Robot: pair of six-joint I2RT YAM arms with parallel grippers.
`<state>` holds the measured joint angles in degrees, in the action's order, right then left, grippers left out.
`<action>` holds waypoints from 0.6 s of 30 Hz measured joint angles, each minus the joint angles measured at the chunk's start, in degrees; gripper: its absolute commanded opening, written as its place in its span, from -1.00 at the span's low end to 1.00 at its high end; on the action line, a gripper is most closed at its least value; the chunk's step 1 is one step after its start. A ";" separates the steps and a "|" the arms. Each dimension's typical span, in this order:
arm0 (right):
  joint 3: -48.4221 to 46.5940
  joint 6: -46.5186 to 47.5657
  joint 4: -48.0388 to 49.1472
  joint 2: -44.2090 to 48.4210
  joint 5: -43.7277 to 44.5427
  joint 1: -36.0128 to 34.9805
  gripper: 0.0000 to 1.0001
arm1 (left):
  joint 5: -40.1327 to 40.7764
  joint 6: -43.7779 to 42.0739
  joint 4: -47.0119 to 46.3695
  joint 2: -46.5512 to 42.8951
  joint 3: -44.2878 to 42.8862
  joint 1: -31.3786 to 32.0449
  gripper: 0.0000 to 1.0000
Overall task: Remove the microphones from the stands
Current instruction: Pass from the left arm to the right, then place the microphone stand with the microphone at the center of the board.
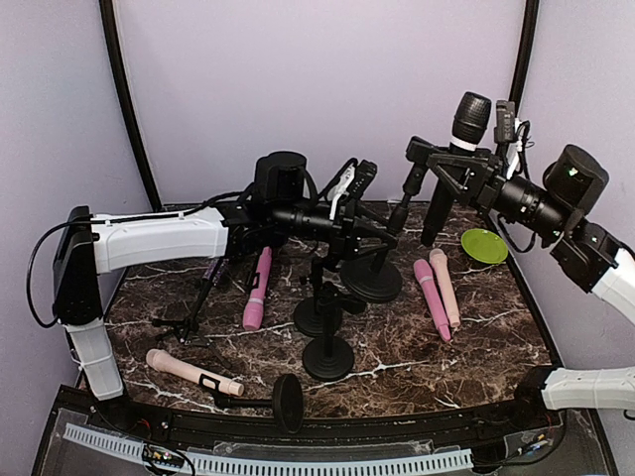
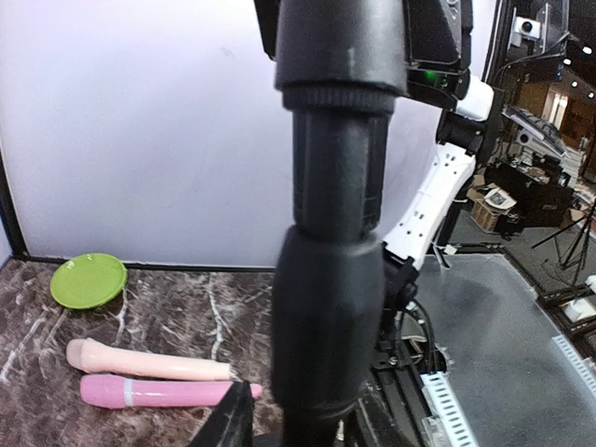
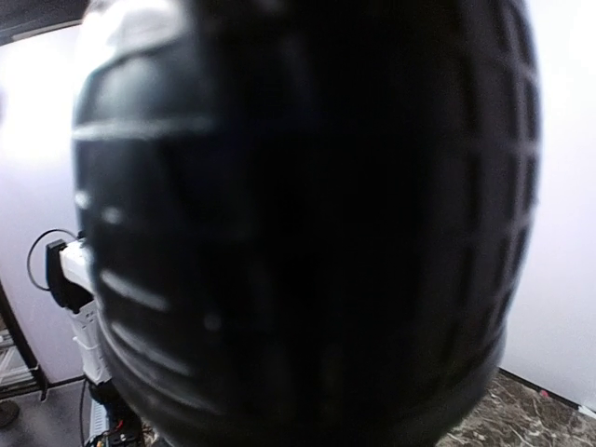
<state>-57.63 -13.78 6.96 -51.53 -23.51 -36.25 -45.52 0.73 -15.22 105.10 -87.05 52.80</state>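
Right hand (image 1: 448,172) grips the microphone (image 1: 470,117), whose blurred head fills its camera. Left hand (image 1: 355,230) sits at the stand (image 1: 373,282); fingers hidden, so its grip is unclear.

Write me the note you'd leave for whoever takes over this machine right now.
Right gripper: shut on the black microphone, holding it head-up in the air at the back right.
Left gripper: at the upper part of the black stand. The views don't show whether it is clamped.
Done: the microphone is gripped, but appears to be still in the stand's clip.
Left: pull the microphone free, then probably set it down on a bare patch of the marble table and let go of both.
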 measured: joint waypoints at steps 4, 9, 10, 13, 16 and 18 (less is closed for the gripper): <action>2.25 0.04 -0.68 2.47 4.92 0.04 -1.00 | 0.55 0.37 -1.09 2.27 -2.14 -0.39 0.25; 4.24 0.04 -0.72 3.45 9.11 0.04 -1.00 | 0.20 1.01 -2.16 2.56 -2.34 -0.55 0.42; 4.48 0.02 -0.81 3.50 9.68 0.04 -1.00 | 0.07 1.09 -2.32 2.56 -2.38 -0.55 0.43; 4.94 0.00 -1.20 3.78 11.67 0.04 -1.00 | -0.72 1.29 -2.99 2.56 -2.47 -0.55 0.45; 4.94 0.46 -2.23 4.83 13.31 0.04 -1.00 | -1.33 1.53 -3.56 2.56 -2.51 -0.55 0.47; 4.94 0.87 -3.41 5.60 14.32 0.04 -1.00 | -1.66 1.79 -3.80 2.56 -2.51 -0.55 0.50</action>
<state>-52.69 -12.91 3.55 -45.93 -9.19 -36.21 -47.18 2.52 -19.03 107.66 -89.56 52.25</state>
